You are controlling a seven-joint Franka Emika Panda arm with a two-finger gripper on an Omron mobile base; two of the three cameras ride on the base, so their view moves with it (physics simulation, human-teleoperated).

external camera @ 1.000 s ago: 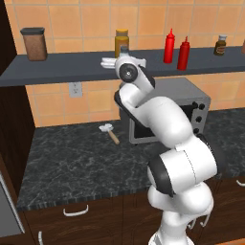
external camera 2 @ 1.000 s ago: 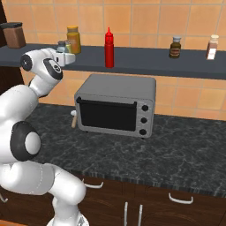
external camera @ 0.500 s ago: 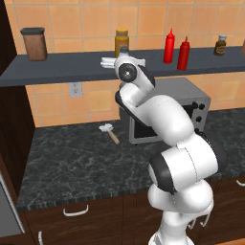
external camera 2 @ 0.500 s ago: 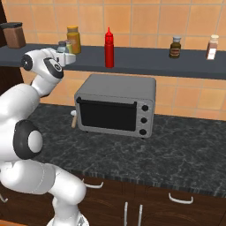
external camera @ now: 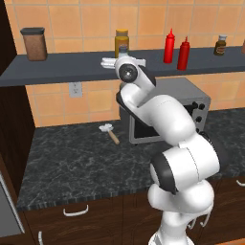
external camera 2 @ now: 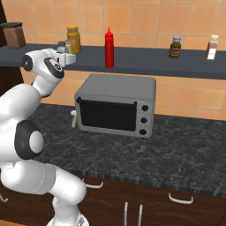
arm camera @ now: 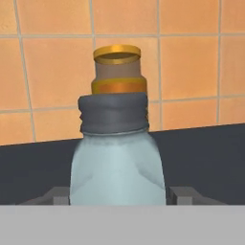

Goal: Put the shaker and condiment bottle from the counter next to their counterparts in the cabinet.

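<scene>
The pale blue glass shaker (arm camera: 117, 162) with its grey cap stands upright on the dark cabinet shelf (arm camera: 201, 153), between my gripper's (arm camera: 119, 196) two fingertips (arm camera: 56, 195). A thin gap shows on each side, so the gripper is open around it. In the right base view the gripper (external camera 2: 64, 54) sits at the shelf's left part, the shaker (external camera 2: 61, 47) beside the yellow-green shaker (external camera 2: 69, 46). Two red condiment bottles (external camera: 168, 45) (external camera: 183, 53) stand side by side further right on the shelf (external camera: 72, 67). I cannot tell which of them came from the counter.
An amber jar (arm camera: 117, 69) stands right behind the shaker against the tiled wall. A brown canister (external camera: 34, 44) is at the shelf's left, a brown bottle (external camera 2: 175, 47) and a pale bottle (external camera 2: 212, 47) at its right. Below stand the toaster oven (external camera 2: 117, 106) and a small tool (external camera: 110, 133).
The fingers have spread away from the shaker, which stays standing on the shelf. The arm has shifted slightly, and the rest of the scene has not moved.
</scene>
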